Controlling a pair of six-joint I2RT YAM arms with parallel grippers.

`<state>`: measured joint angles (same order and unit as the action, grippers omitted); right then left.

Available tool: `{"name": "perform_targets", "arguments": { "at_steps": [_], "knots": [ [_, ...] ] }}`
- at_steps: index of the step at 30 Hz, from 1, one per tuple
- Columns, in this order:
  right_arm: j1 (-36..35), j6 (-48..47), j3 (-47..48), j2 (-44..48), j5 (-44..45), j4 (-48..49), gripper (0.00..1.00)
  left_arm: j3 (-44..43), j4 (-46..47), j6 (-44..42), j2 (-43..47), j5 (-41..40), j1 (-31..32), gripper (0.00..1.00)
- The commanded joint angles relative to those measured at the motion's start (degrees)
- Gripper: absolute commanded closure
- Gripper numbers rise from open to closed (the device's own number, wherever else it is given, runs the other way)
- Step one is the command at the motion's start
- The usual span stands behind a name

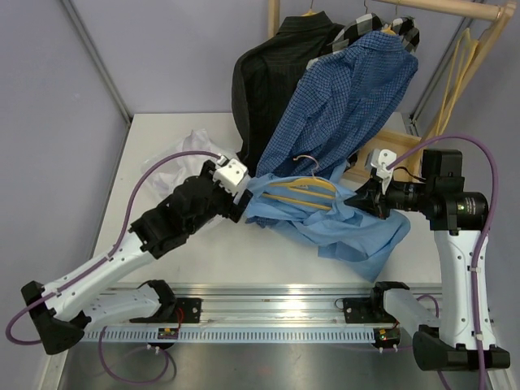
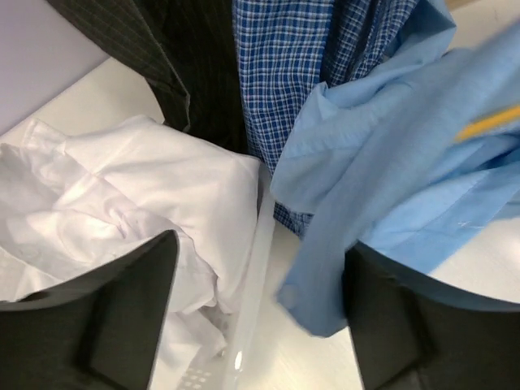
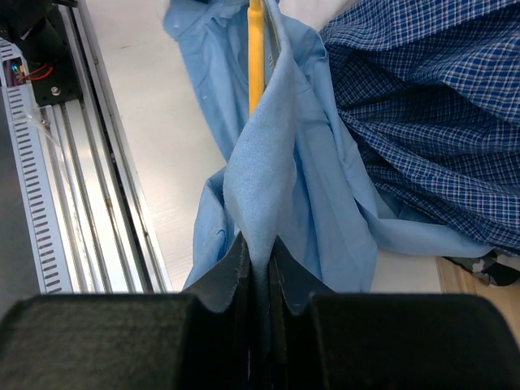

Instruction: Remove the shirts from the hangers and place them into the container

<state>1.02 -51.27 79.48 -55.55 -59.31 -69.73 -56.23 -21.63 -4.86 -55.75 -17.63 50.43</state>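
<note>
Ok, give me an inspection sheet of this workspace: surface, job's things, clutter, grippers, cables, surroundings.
Surface: white table, cloth over its middle.
Job's things: light blue shirt held up above the table, yellow hanger still in it; white shirt in the container; dark blue check shirt, black pinstriped shirt and large-check shirt hanging from the rail.
Clutter: nothing seen.
Grippers: left gripper open beside the light blue shirt; right gripper shut on it.
Cables: purple cables, one arcing off each arm.
Surroundings: grey walls; spare hangers by the rack's right post.
</note>
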Motion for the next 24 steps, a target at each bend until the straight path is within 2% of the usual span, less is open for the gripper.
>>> {"name": "perform_targets", "arguments": {
  "at_steps": [1,2,3,5,8,11,16,24],
  "knots": [
    [0.7,-0.3,-0.6,0.2,2.0,1.9,1.00,-1.5,-0.9,-6.5,4.8,10.0,-0.7,0.09],
    [0.7,0.1,-0.6,0.1,2.6,2.8,1.00,-0.8,-0.6,-8.1,7.7,15.3,-0.7,0.01],
    [0.7,0.2,-0.7,-0.1,3.5,2.9,1.00,-0.2,-0.3,-8.8,9.3,17.3,-0.8,0.01],
    [0.7,-0.1,-0.8,-0.8,3.8,2.7,1.00,1.5,0.8,-10.3,12.8,26.2,-0.7,0.01],
    [0.7,-1.6,-0.6,-2.5,1.7,0.7,1.00,4.2,6.0,-10.9,18.6,35.6,-0.7,0.01],
    [0.3,-5.8,0.6,-4.8,-1.2,-3.6,1.00,4.7,9.8,-10.6,18.2,41.7,-0.7,0.01],
    [-2.4,-9.7,1.7,-7.7,-3.7,-8.5,1.00,0.6,9.9,-12.6,9.6,46.0,-0.7,0.01],
    [-8.1,-9.6,-0.4,-8.5,-2.3,-9.2,1.00,-5.7,13.5,-15.7,1.5,49.4,-0.7,0.01]
  ]
}}
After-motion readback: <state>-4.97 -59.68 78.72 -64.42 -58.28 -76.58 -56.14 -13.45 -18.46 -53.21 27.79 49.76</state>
